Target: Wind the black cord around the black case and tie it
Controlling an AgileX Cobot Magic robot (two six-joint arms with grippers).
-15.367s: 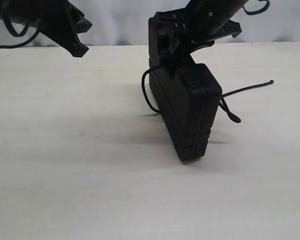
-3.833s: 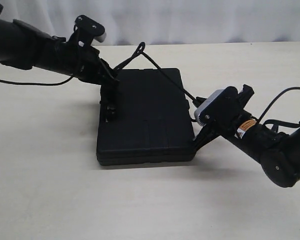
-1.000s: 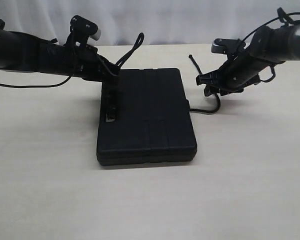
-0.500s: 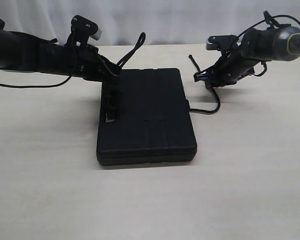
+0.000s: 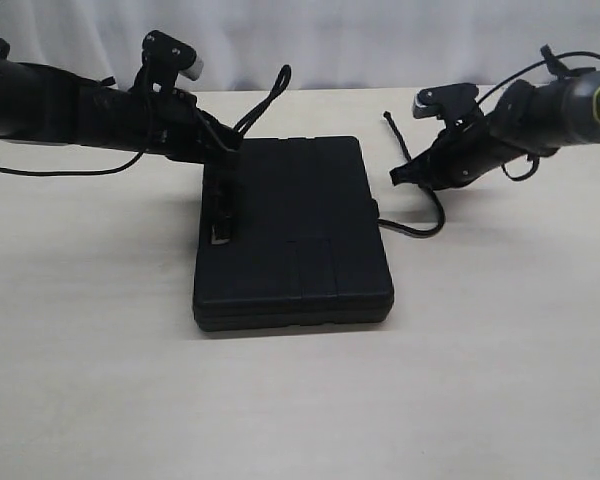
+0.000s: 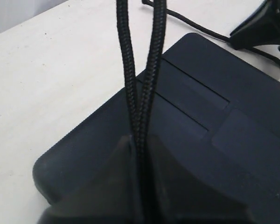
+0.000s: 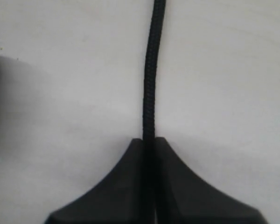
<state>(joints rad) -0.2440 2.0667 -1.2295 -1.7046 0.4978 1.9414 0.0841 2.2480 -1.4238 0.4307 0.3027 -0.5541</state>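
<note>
The black case (image 5: 292, 235) lies flat on the pale table, ribbed panels up (image 6: 224, 135). My left gripper (image 5: 230, 145) hovers over the case's far left corner, shut on a doubled length of black cord (image 6: 141, 70) that rises as a loop (image 5: 270, 95) beyond it. To the right of the case my right gripper (image 5: 400, 175) is shut on a single strand of the cord (image 7: 150, 74); its free end (image 5: 390, 122) sticks up past the fingers and the rest curves down (image 5: 420, 228) to the case's right edge. The cord under the case is hidden.
The pale table (image 5: 500, 380) stretches wide in front of and to both sides of the case. A white curtain (image 5: 360, 40) closes the back edge. Arm cables (image 5: 40, 170) trail over the table at the far left.
My right gripper has dropped a long way and moved to the right. The left gripper has dropped too, and the case has gone from standing on edge to lying flat.
</note>
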